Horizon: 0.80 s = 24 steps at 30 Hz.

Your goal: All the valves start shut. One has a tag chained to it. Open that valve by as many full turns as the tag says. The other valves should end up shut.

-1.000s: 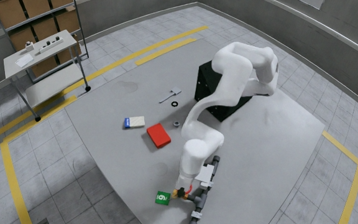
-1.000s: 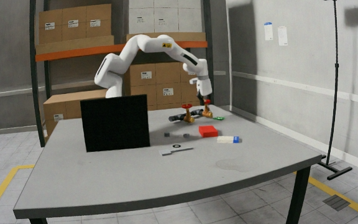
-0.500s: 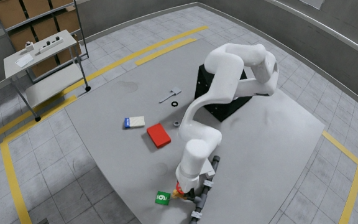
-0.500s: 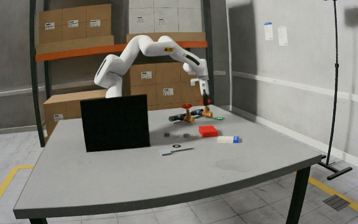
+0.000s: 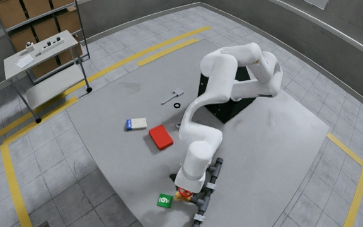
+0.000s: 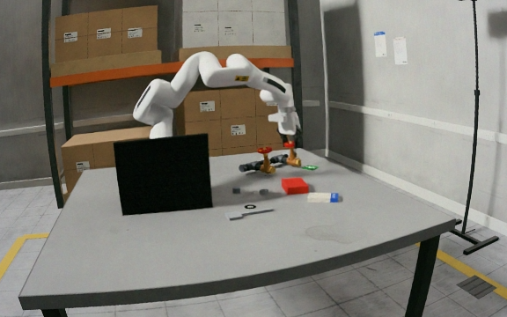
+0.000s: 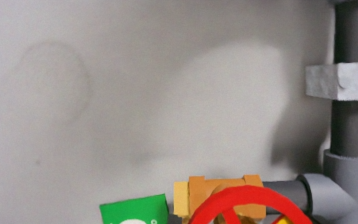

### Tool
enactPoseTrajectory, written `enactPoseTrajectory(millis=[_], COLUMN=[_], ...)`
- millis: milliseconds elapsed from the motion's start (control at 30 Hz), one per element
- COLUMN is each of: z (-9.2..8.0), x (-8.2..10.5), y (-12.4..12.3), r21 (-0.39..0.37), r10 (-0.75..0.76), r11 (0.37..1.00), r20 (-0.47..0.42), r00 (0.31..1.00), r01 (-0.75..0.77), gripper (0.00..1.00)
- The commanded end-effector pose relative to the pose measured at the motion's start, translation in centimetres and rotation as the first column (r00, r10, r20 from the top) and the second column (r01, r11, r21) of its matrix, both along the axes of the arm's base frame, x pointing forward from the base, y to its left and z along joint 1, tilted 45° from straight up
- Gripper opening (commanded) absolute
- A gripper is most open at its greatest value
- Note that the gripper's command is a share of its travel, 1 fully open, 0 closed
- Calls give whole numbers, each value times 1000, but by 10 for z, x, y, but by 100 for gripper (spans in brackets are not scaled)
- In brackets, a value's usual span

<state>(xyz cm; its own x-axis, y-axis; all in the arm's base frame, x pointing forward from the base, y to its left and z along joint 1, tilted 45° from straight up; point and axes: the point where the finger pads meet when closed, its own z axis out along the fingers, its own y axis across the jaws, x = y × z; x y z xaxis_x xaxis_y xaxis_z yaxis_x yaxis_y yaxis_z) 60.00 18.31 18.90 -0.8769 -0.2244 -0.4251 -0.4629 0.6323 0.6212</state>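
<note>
A grey pipe [image 5: 214, 171] [image 7: 351, 125] lies near the table's edge and carries brass valves with red handwheels. A green tag [image 5: 164, 200] [image 6: 310, 167] [image 7: 132, 212] showing the digit 6 lies beside one valve [image 7: 205, 192]. My gripper [image 6: 290, 142] comes straight down on that valve and is shut on its red handwheel [image 5: 184, 192] [image 6: 289, 144] [image 7: 245, 206]. The fingers themselves are hidden in the wrist view. A second valve with its handwheel [image 6: 264, 150] stands a little to the left in the exterior view; the arm hides it in the top view.
A red box [image 5: 161, 137] [image 6: 294, 185] and a white and blue box [image 5: 136, 123] [image 6: 322, 197] lie mid-table. A grey flat tool [image 5: 172, 96] [image 6: 249, 213] and a black ring [image 5: 177, 104] [image 6: 246, 207] lie near the black box [image 5: 229, 108] [image 6: 163, 173] at the arm's base.
</note>
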Motion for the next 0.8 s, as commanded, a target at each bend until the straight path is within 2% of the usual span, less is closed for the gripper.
enactPoseTrajectory(millis=[0,133,267,333,567,767], z=[0,0,0,0,0,0], x=[1,1,1,1,1,1], y=[-1,-1,-1,-1,-1,-1], r21=[-43,-115,-187,-187,-285,-329], r10=[193,346,455,455,566,607], r11=[981,938,889,889,817,783], r20=[195,352,459,459,560,593], r00=[962,870,764,764,605,530], r01=[-189,-326,-417,-417,-502,-528], gripper=[0,0,0,0,0,0])
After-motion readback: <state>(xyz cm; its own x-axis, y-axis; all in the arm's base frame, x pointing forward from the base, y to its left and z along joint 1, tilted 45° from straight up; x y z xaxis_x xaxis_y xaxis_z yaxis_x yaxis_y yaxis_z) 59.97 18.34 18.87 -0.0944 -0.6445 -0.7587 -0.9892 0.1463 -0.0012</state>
